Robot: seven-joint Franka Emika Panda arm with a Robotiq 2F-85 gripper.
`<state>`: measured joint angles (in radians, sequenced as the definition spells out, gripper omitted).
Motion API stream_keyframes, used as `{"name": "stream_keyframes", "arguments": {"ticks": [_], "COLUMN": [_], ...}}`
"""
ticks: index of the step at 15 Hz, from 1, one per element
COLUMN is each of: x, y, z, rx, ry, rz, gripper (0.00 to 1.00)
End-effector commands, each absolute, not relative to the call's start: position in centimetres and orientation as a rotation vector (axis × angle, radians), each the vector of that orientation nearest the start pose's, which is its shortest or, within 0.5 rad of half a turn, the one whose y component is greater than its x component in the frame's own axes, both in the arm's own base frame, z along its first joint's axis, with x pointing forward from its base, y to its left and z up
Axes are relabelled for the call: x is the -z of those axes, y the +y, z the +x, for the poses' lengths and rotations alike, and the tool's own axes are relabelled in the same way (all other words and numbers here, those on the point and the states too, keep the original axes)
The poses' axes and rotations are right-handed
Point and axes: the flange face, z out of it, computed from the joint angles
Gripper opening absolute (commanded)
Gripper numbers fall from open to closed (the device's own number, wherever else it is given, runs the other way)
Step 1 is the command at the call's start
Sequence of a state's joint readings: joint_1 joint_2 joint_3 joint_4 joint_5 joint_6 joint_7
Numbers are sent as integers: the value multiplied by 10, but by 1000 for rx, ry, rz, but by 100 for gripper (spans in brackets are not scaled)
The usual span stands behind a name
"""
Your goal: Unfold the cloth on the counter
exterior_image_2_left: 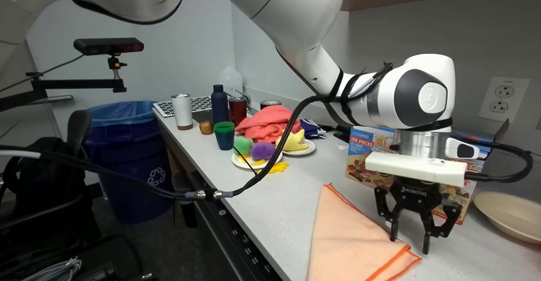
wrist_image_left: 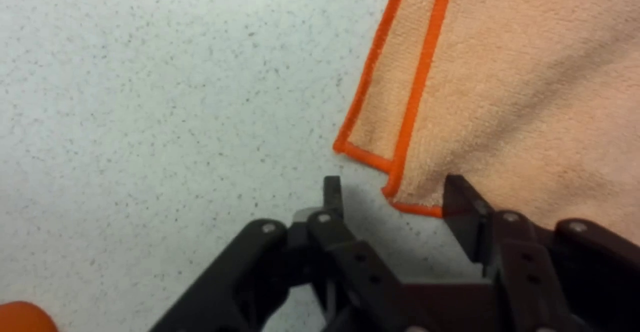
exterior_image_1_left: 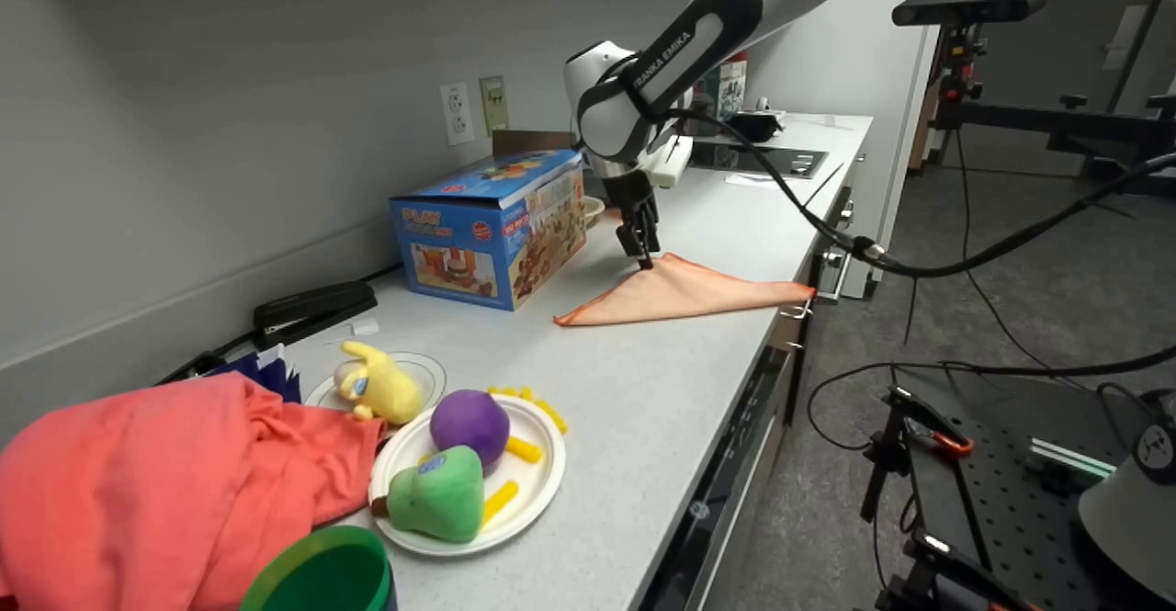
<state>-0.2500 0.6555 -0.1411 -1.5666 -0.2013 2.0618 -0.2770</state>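
Green cup (exterior_image_1_left: pixel 354 547), placed at the near left of the light grey-white counter (exterior_image_1_left: pixel 634 400); only partly shown in an exterior view. Coral-red fabric bundle (exterior_image_1_left: pixel 156 482), heaped left of the cup. White plate (exterior_image_1_left: pixel 542 487), set beyond the cup and to its right; on it a green pear toy (exterior_image_1_left: pixel 441 492), a purple round toy (exterior_image_1_left: pixel 470 427) and yellow sticks (exterior_image_1_left: pixel 501 501) are carried. Yellow plush toy (exterior_image_1_left: pixel 390 393), laid on a pale plate (exterior_image_1_left: pixel 434 374) just beyond. Black stapler (exterior_image_1_left: pixel 312 310), placed at the left, near the wall.

Cloth (exterior_image_1_left: pixel 689 294), salmon-orange, edged in orange; laid on the counter right of the blue toy box (exterior_image_1_left: pixel 450 253) and folded into a triangle. Its right corner is brought to the counter's front edge; at its far corner, in the wrist view, two hemmed layers are shown slightly offset.

Fingers (wrist_image_left: pixel 465 217), spread, a gap left between them at that far corner; one is positioned over the cloth's edge, the other over bare counter just beside it. Whether the cloth is touched cannot be told.

Tan bowl (exterior_image_2_left: pixel 509 213), set beyond the box. Black cooktop (exterior_image_1_left: pixel 721 159), let into the counter farther off.
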Motion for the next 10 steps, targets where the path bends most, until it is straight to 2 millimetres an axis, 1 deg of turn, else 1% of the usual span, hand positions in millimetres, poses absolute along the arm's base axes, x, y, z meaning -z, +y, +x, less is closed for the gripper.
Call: {"name": "stream_keyframes", "arguments": {"ticks": [1,4,5,10], "x": [-254,-255,-254,-256], "y": [-267,-270,-271,-273], "z": [641,642,642,642], "rx": [-403,-414,-413,-409], "ry": [-38,-27,-22,-10], "rz": [-3284,-3284,-3284,-3293], "gripper": [24,2,0,0]}}
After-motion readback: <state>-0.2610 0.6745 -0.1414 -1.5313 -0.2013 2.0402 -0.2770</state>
